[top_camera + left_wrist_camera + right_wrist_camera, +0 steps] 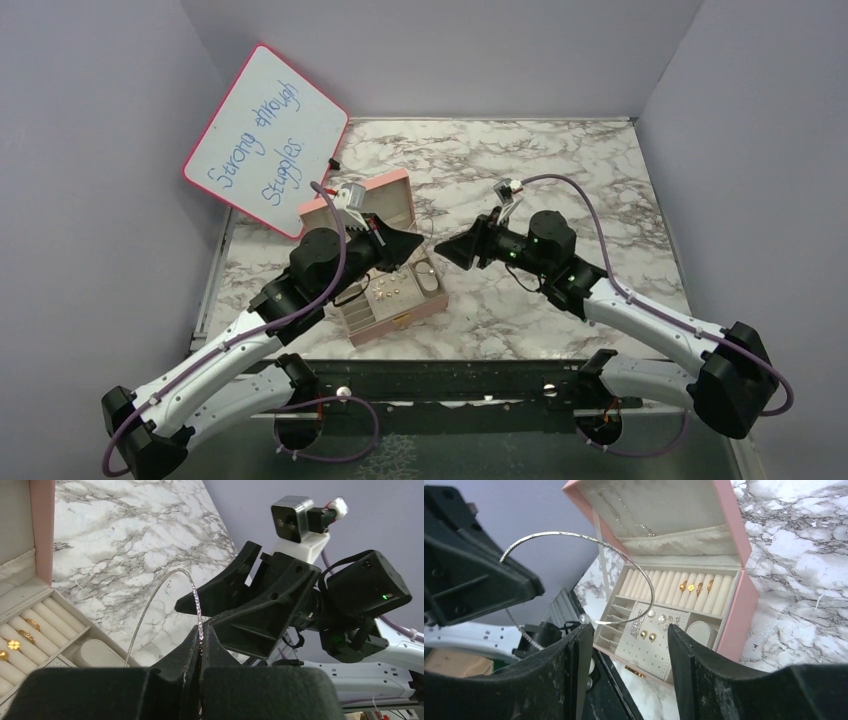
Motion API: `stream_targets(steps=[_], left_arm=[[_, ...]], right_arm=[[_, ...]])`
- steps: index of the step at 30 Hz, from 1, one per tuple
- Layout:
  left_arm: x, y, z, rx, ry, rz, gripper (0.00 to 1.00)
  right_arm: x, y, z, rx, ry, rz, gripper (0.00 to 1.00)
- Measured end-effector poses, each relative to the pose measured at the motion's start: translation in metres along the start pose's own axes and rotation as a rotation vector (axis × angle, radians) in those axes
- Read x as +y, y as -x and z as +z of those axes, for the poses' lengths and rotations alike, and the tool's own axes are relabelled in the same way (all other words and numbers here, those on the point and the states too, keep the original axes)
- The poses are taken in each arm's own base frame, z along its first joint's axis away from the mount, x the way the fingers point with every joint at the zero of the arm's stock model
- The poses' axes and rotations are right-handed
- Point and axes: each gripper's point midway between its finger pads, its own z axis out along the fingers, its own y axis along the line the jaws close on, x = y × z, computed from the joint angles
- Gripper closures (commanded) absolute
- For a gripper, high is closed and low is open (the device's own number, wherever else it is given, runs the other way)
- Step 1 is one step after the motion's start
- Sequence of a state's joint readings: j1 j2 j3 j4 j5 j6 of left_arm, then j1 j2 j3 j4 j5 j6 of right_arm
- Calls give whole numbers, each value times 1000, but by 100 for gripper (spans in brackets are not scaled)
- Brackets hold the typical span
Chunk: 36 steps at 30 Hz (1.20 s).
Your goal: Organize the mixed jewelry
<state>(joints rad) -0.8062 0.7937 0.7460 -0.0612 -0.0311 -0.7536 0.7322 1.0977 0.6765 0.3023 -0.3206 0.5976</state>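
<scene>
Two claws meet tip to tip beside the open jewelry box

The left arm reaches forward from the near left corner, its wrist above the pink box point(730, 525), and the left claw point(201, 635) points right, pinched together on a thin silver bangle point(652, 592) that arcs up out of its tips. The right arm stretches in low from the near right corner and bends at the elbow. The right claw point(445, 250) points left at the other above the bench point(560, 170), fingers apart, and the bangle curves just ahead of its gap. Whether it touches a finger cannot be told. Gold rings point(691, 586) sit in the box's ring rolls, and studs point(648, 636) sit on the pad below.
</scene>
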Motion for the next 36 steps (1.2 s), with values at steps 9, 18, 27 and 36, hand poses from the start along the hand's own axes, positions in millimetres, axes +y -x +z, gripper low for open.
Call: stream_targets(steps=[9, 18, 27, 36], left_arm=[[-17, 10, -5, -31, -73, 6, 100], [-26, 18, -7, -61, -113, 4, 100], [-26, 18, -8, -65, -118, 1, 80], [-16, 17, -15, -92, -91, 26, 16]], right_arm=[[-4, 4, 17, -51, 8, 103, 52], [-1, 9, 21, -74, 29, 139, 71], [2, 12, 21, -86, 40, 140, 93], [0, 12, 21, -86, 36, 114, 94]])
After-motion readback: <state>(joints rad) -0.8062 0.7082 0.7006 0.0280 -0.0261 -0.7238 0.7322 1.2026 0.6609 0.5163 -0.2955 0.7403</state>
